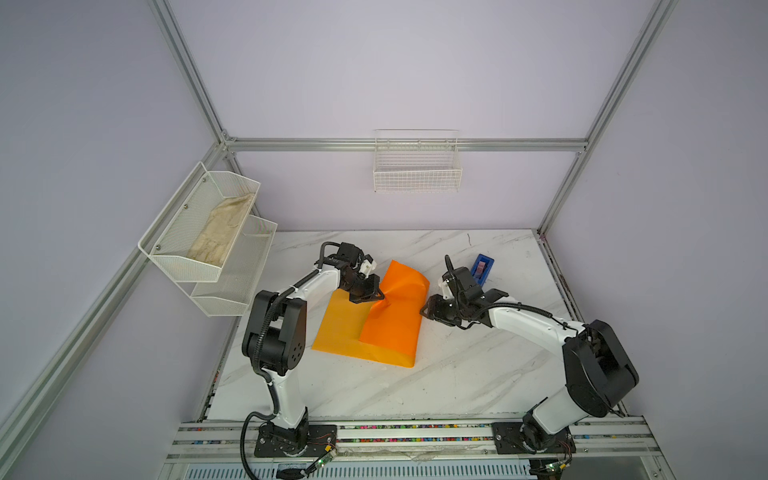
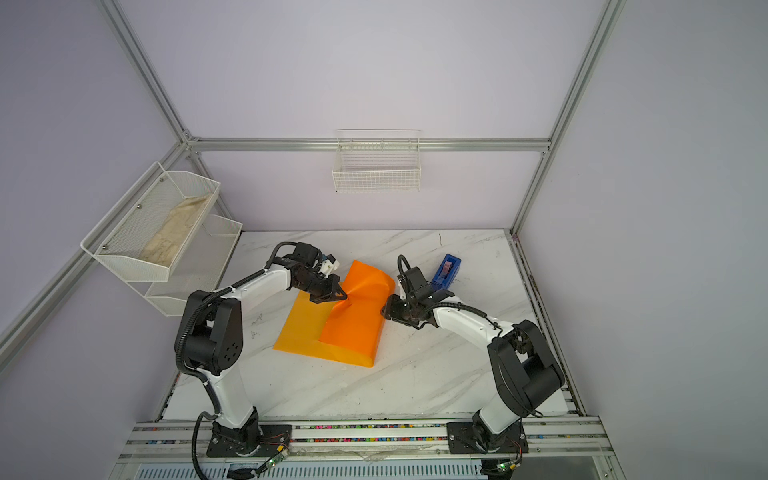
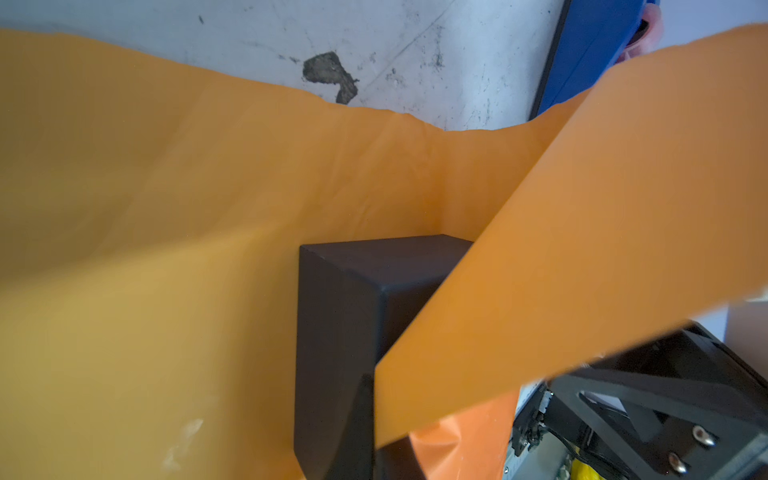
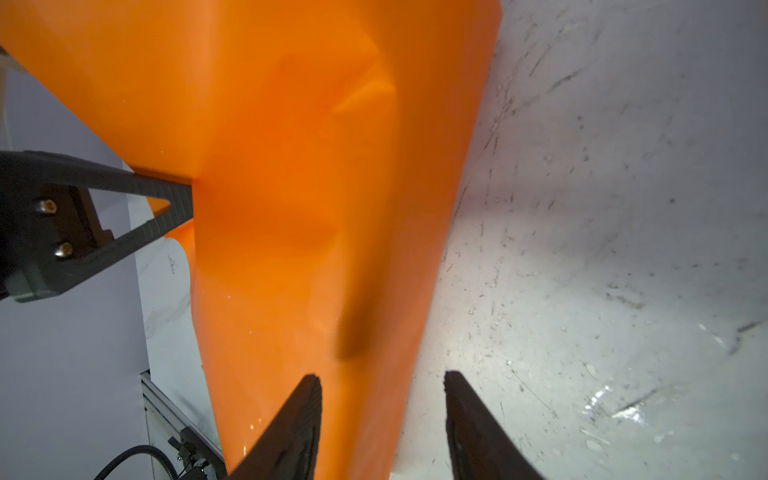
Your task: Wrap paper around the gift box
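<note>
Aluminium rail (image 1: 415, 432) along the lower edge in both top views, both arm bases bolted on it. Behind it, marble table (image 1: 457, 374) filling the middle of the frame.

At centre of the table, the paper (image 1: 388, 332) (image 2: 353, 328), orange, left part lying flat, right part folded over into a raised hump.

Left gripper (image 1: 379, 296) at the upper middle of the sheet, clenched on the paper, creases spreading from its tip.

Right gripper (image 1: 424, 309) just beside the right edge of the hump, released. From the right wrist, fingers (image 4: 295, 428) clearly apart, one in front of the orange fold, the other over bare marble.

Under the hump, hidden in both top views, the gift box (image 3: 340, 332). Seen only from the left wrist, low and centre in that frame, dark, resting on the lower layer, partly covered by the upper flap.

Blue tape dispenser (image 1: 482, 268) further back, upper right of the table, apart from the sheet.
</note>
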Robot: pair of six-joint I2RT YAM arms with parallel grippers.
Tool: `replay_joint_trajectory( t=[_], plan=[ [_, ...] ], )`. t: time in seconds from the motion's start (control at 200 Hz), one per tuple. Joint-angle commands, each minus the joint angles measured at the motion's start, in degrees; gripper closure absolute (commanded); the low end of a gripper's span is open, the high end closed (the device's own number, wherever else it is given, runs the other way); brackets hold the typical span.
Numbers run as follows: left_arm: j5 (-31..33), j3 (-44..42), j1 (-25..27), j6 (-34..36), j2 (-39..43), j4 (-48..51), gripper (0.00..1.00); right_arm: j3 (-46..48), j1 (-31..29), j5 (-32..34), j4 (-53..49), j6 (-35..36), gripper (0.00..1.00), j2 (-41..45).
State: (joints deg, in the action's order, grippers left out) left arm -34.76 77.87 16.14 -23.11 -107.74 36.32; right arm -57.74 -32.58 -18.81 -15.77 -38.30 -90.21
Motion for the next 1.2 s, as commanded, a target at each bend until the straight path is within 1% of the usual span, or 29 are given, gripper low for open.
replay_joint_trajectory(
  t=[0.0,0.215,0.43,0.49,0.585,0.645,0.755,0.935,1.045,1.195],
  plan=[
    [-3.9,-5.3,0.5,-3.9,1.1,-3.3,0.97,-0.9,0.9,1.7,-1.4,-0.9,0.49,2.5],
    [-4.9,-10.5,2.8,-8.1,4.0,-7.2,0.97,-1.4,1.5,1.6,-2.1,-0.8,0.49,3.7],
    [-3.4,-12.5,5.3,-11.1,5.9,-8.6,0.97,-3.7,1.5,0.9,-2.9,0.2,0.49,3.9],
    [-2.8,-12.9,5.3,-12.0,7.0,-8.5,0.96,-4.3,1.4,-2.5,-1.6,1.2,0.5,3.1],
    [-2.7,-12.5,5.3,-13.0,8.5,-7.3,0.95,-4.3,1.2,-8.5,1.7,0.7,0.53,1.0],
    [-3.1,-12.1,5.3,-13.6,9.2,-6.5,0.95,-4.4,1.1,-10.5,2.5,0.7,0.54,-0.3],
    [-3.3,-11.2,5.4,-14.0,9.7,-4.4,0.94,-3.8,1.0,-11.9,3.6,0.4,0.55,-1.9],
    [-2.4,-11.4,5.5,-13.6,9.2,-2.0,0.94,-2.7,0.8,-13.0,4.4,0.5,0.56,-3.7],
    [-1.8,-12.4,5.7,-13.6,8.4,-1.9,0.94,-2.0,0.7,-12.2,4.0,0.8,0.56,-4.6],
    [-2.6,-12.1,6.1,-13.0,6.2,-1.9,0.93,-2.3,0.6,-11.5,2.8,1.4,0.56,-4.7]
  ],
)
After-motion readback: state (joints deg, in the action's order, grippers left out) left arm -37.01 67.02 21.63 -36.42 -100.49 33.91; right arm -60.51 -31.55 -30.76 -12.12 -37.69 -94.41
